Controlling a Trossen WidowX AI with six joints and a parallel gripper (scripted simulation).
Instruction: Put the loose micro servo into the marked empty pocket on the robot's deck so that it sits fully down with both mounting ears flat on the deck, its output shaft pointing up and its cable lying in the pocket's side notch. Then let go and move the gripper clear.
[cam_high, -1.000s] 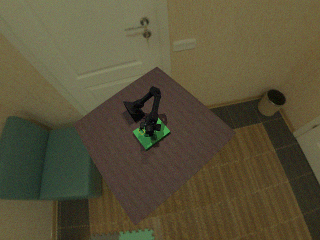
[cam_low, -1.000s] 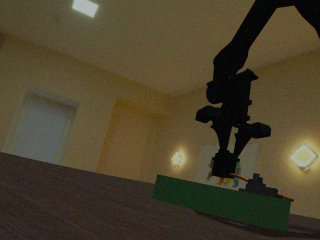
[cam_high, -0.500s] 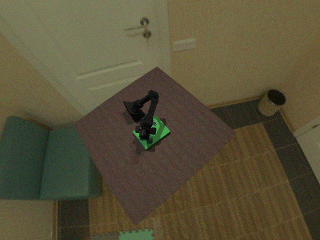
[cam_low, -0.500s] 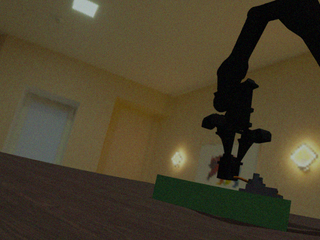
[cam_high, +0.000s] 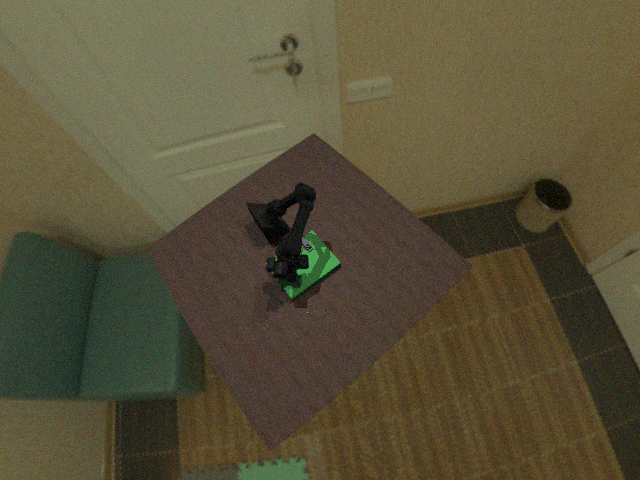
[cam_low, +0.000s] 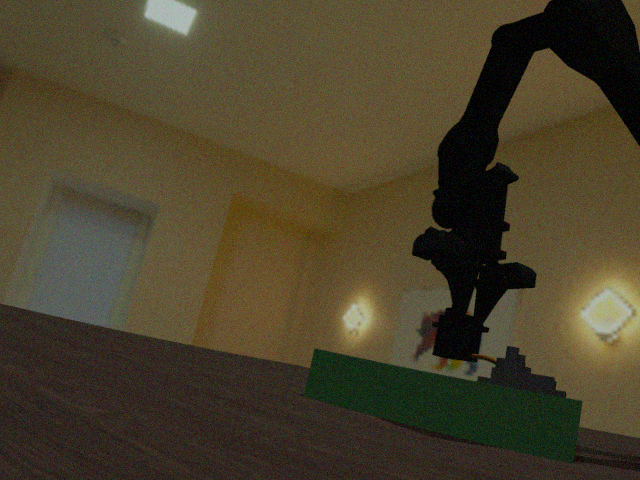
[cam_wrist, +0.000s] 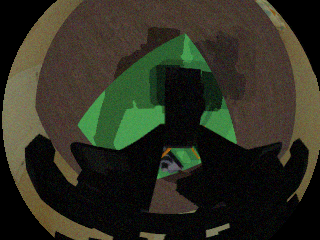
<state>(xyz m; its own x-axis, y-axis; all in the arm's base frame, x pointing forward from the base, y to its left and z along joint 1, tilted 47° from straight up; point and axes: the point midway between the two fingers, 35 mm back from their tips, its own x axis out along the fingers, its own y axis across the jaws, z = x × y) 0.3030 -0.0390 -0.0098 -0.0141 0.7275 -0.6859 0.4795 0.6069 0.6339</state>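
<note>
The servo (cam_low: 456, 335) is up in the air, a dark little block hanging just above the green deck (cam_low: 439, 400), not touching it in the low side view. The pincer (cam_low: 464, 315) is clamped on it from above, fingers closed partway with the servo's body wedged between them, one finger (cam_low: 457, 297) down each side. A thin orange cable (cam_low: 484, 356) trails off the servo's lower edge, on the side toward the dark stepped lump (cam_low: 519, 374) that stands on the deck's top.

From the wrist view, the servo (cam_wrist: 183, 103) shows as a black upright slab over the green deck (cam_wrist: 116, 116), with a sliver of orange (cam_wrist: 195, 154) just under it. Whether the shaft points up, I can't tell; it is all silhouette.

Out from there: the arm (cam_low: 483, 113) drops in steeply from above the deck. In the overhead view the pincer (cam_high: 283, 266) hovers over the deck's (cam_high: 323, 263) corner nearest the green couch (cam_high: 77, 315), and the arm's base (cam_high: 261, 214) sits just behind the deck on the brown tabletop (cam_high: 232, 330). A white patch (cam_high: 308, 242) shows on the deck by the arm. Beyond the tabletop, a white door (cam_high: 206, 93) stands behind the deck and a small bin (cam_high: 543, 204) sits well off against the wall.
</note>
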